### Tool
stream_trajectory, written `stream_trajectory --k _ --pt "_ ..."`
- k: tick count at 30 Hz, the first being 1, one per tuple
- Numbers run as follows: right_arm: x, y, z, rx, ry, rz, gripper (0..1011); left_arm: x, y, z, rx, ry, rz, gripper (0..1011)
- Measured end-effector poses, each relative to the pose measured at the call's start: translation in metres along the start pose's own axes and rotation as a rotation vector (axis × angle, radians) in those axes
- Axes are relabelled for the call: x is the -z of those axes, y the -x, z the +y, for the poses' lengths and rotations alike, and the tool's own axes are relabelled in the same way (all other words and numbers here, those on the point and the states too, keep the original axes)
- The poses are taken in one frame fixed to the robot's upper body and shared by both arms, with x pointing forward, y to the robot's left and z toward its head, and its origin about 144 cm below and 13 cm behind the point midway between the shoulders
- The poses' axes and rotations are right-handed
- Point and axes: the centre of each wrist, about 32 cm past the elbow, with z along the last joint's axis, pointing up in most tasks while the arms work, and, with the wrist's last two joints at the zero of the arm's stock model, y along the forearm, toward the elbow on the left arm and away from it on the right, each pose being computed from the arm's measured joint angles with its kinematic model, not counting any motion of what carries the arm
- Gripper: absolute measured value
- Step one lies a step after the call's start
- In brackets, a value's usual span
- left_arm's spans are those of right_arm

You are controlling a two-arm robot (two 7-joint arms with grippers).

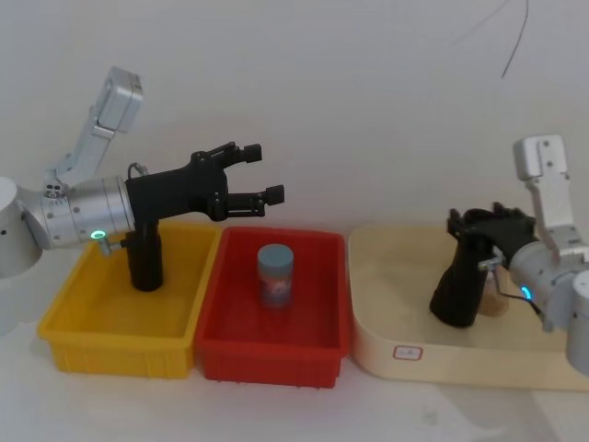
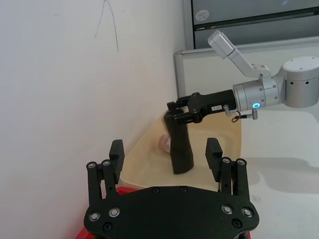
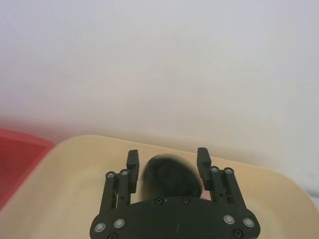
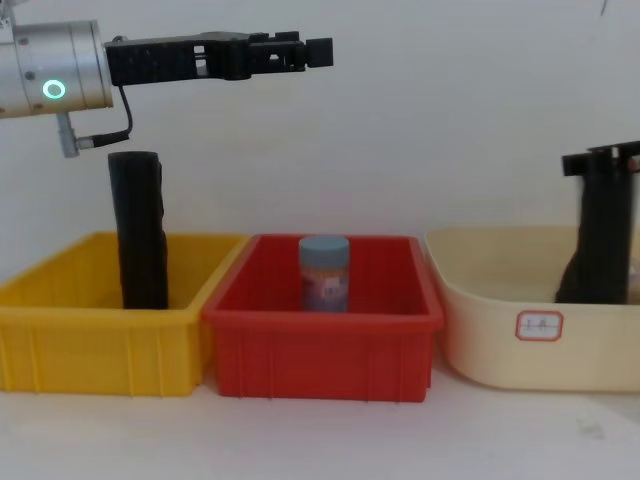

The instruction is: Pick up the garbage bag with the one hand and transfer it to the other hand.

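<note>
The garbage bag (image 1: 460, 285), a black glossy bundle flaring wider at its base, stands slightly tilted in the cream tray (image 1: 405, 359) on the right. My right gripper (image 1: 479, 226), on the wrist with the blue ring, is opening around the bag's upper end, one finger on each side (image 3: 167, 157). The bag's base rests on the tray floor (image 2: 180, 149). My left gripper (image 1: 262, 172), on the wrist with the green-cyan ring, hovers open and empty above the seam between the yellow and red bins, pointing toward the right arm (image 4: 300, 50).
A slim straight black cylinder (image 1: 145, 258) stands in the yellow bin (image 1: 120, 345). A blue-grey can (image 1: 275, 274) stands in the red bin (image 1: 276, 354). A small tan object (image 1: 497, 302) lies behind the bag in the tray. A white wall is close behind.
</note>
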Motion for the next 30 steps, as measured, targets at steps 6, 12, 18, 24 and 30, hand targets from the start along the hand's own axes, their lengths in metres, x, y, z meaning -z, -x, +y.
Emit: stream_trajectory --k 6,12,18,24,30 --pt "0.005 -0.007 -0.001 0.073 0.022 0.002 833 0.0 0.0 0.0 0.0 0.0 0.0 1001" --pt "0.007 -0.011 -0.001 0.115 0.035 0.003 990 0.0 0.0 0.0 0.0 0.0 0.0 1001" --pt "0.009 -0.014 -0.002 0.139 0.042 0.003 1001 0.0 0.0 0.0 0.0 0.0 0.0 1001" --pt "0.01 -0.015 -0.002 0.157 0.049 0.003 1001 0.0 0.0 0.0 0.0 0.0 0.0 1001" --pt "0.011 -0.016 -0.002 0.167 0.051 0.003 1001 0.0 0.0 0.0 0.0 0.0 0.0 1001"
